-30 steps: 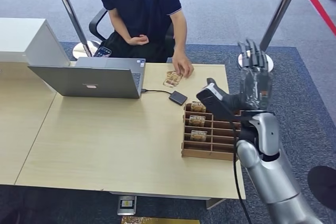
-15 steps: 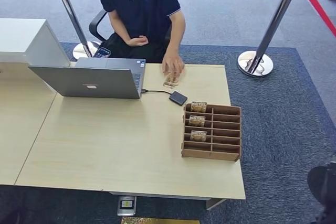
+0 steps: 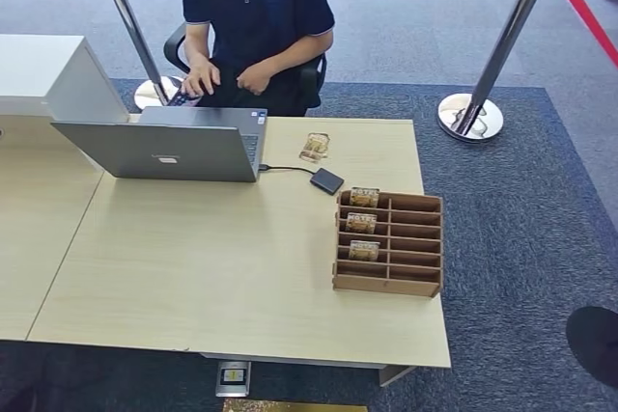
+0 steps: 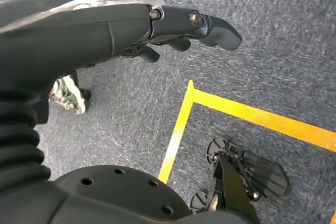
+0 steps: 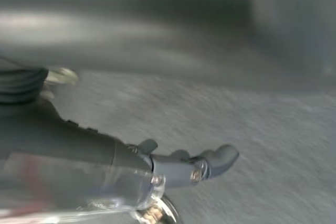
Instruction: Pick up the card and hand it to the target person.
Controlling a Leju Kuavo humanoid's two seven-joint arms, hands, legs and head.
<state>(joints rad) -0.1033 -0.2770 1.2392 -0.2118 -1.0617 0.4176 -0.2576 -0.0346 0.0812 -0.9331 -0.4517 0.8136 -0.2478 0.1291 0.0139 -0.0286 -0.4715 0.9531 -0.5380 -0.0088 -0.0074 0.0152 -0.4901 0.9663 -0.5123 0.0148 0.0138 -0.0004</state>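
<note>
desk (image 3: 218,267) pale wood; blue carpet (image 3: 510,219); red barrier tape (image 3: 583,7) behind

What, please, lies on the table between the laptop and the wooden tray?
In the head view, a small dark device lies between the laptop and the tray, its cable running back to the laptop.

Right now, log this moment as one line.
card: on desk near person | tray: three cards slotted | left hand: hanging, empty | right hand: hanging, empty
</note>
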